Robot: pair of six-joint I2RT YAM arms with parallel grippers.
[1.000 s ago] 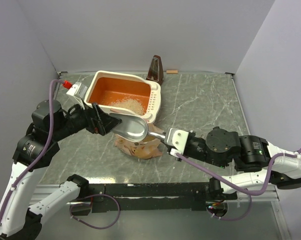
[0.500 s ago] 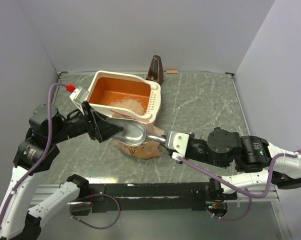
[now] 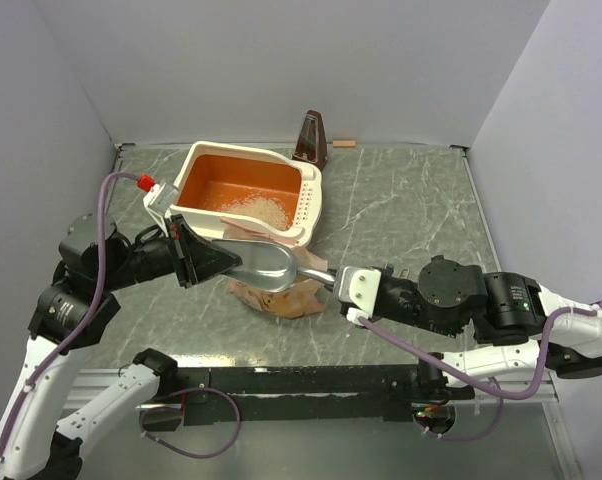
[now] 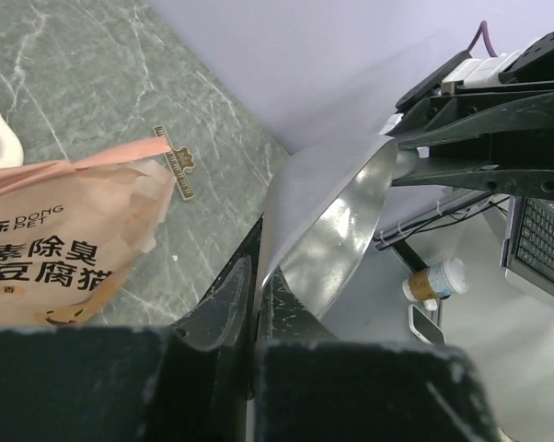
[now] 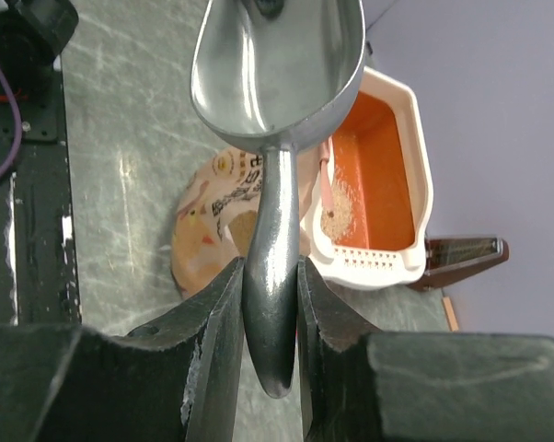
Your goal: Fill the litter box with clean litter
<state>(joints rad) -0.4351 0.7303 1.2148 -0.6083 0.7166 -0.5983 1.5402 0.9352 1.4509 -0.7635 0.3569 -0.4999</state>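
The litter box (image 3: 306,205), cream with an orange inside, stands at the back left of the table, also seen in the right wrist view (image 5: 419,157). A small heap of clean litter (image 3: 257,208) lies on its floor near the slotted side (image 5: 336,206). An empty metal scoop (image 3: 265,262) hangs in front of the box, above the tan bag (image 3: 281,297). My right gripper (image 5: 270,273) is shut on the scoop's handle (image 5: 273,249). My left gripper (image 4: 257,256) is shut on the thin front rim of the scoop's bowl (image 4: 337,230). The bag (image 4: 51,249) lies under the bowl.
A dark brown metronome (image 3: 312,138) stands behind the box, with a small wooden piece (image 3: 343,143) beside it. Purple walls close in the table on three sides. The table's near edge and a black rail (image 3: 311,380) run under the arms.
My left gripper has gone from wide open around the scoop's front rim to shut on it. The scoop and my right gripper have barely moved.
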